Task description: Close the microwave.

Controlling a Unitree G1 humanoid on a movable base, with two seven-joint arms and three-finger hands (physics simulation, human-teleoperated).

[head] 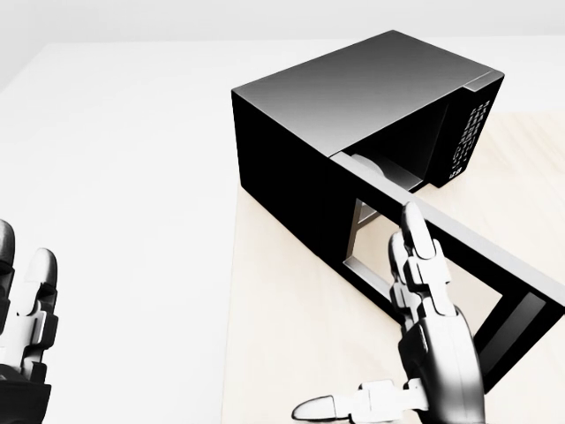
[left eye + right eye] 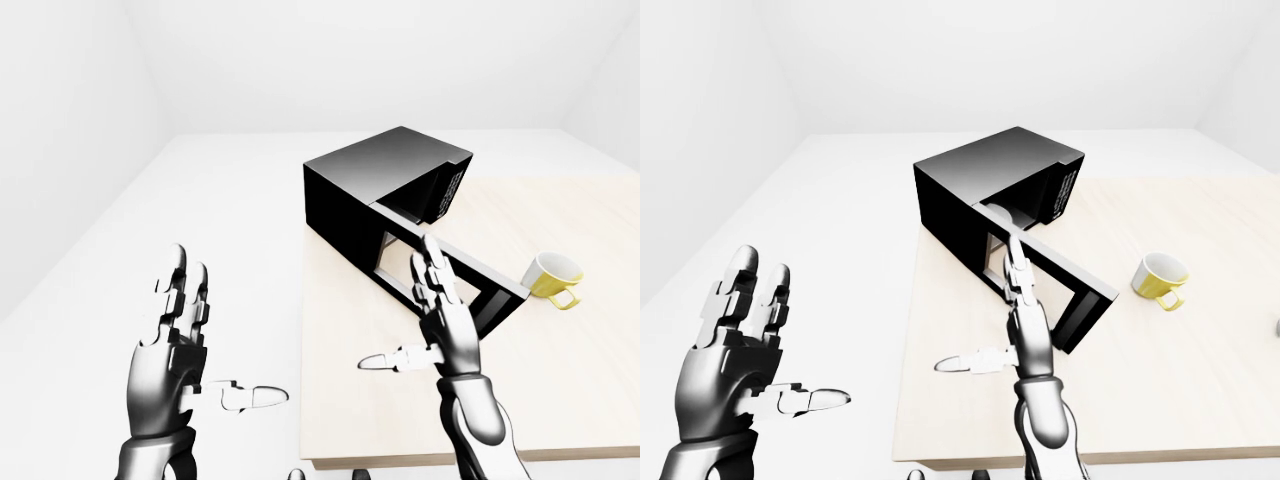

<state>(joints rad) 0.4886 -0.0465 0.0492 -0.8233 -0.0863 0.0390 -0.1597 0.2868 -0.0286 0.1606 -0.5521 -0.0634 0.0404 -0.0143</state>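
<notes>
A black microwave (image 2: 380, 170) stands on a light wood table (image 2: 560, 400), near the table's left edge. Its door (image 1: 494, 256) is swung wide open and sticks out toward the lower right of the view, with the cavity showing behind it. My right hand (image 2: 415, 320) is open with its fingers pointing up and the thumb out to the left. It is held just on the near side of the door's outer face, around the door's window. I cannot tell whether it touches the door. My left hand (image 2: 200, 340) is open and empty, off the table to the left.
A white mug with a yellow handle (image 2: 552, 278) stands on the table just right of the door's free end. The table's left edge runs down the middle of the left-eye view, with white floor to its left. White walls close the room behind.
</notes>
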